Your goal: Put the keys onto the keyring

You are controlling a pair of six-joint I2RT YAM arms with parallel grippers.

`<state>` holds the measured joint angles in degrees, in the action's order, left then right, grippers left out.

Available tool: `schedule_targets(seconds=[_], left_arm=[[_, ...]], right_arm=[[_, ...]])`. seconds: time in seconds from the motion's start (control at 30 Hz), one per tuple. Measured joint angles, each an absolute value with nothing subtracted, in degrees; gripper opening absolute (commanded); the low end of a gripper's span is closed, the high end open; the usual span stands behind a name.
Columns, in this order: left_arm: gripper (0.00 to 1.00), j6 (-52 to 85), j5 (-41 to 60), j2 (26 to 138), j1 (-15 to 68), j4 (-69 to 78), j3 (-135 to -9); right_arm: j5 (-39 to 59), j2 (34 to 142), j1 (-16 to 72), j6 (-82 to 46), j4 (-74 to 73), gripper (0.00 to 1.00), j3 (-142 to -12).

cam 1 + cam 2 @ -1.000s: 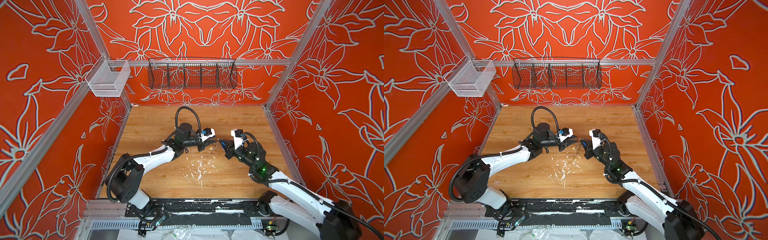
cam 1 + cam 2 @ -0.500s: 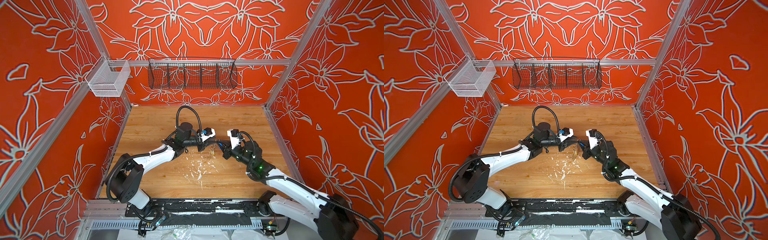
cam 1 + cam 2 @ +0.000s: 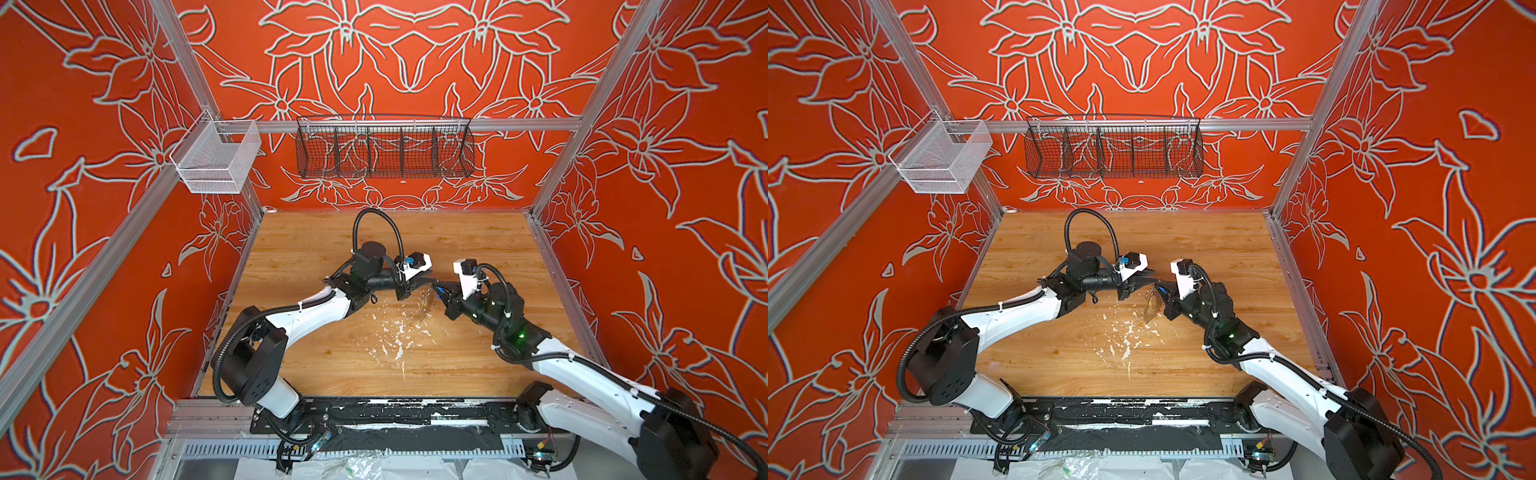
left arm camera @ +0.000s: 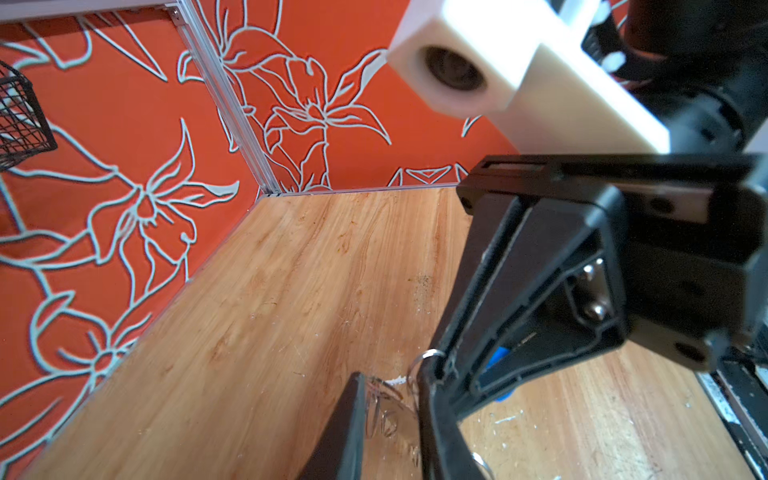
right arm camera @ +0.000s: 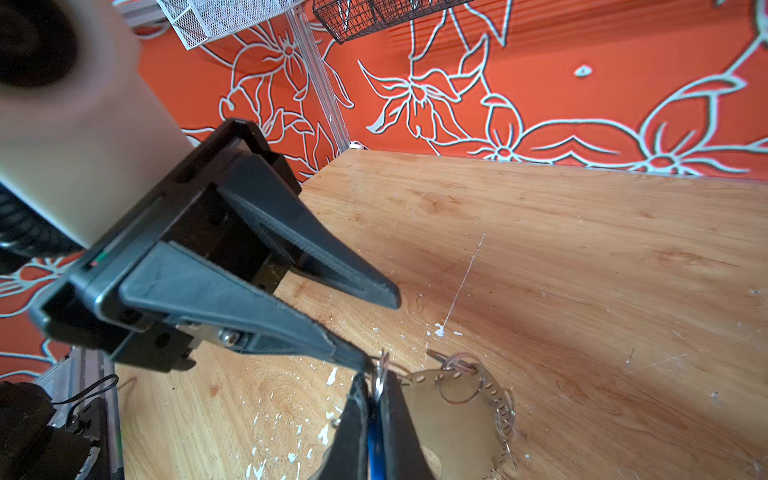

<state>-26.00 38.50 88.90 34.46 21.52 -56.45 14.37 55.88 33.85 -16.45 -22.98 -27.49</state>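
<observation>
**One blue-tagged key (image 5: pixel 374 449) held beside one keyring (image 5: pixel 453 419)**

Two hands meet over the middle of the bench (image 5: pixel 582 249). The right hand (image 5: pixel 376 388) is clamped on the key's blue tag. The left hand (image 5: pixel 382 330) stands narrowly apart, gripping nothing, with one fingertip (image 5: pixel 365 359) touching a wire loop at the right hand's tips. The keyring is just beside them.

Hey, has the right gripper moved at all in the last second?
Yes. In both top views the right gripper has edged left, closing the gap to the left gripper, judged against the white scuff marks on the table.
</observation>
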Motion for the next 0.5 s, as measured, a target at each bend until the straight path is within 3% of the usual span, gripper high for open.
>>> schedule_targets(seconds=[0.5], left_arm=[[0.24, -25.98, 38.20, 88.90, 34.46, 21.43, -56.47]], right_arm=[[9.96, 53.28, 33.89, -16.40, -22.15, 0.00, -27.49]])
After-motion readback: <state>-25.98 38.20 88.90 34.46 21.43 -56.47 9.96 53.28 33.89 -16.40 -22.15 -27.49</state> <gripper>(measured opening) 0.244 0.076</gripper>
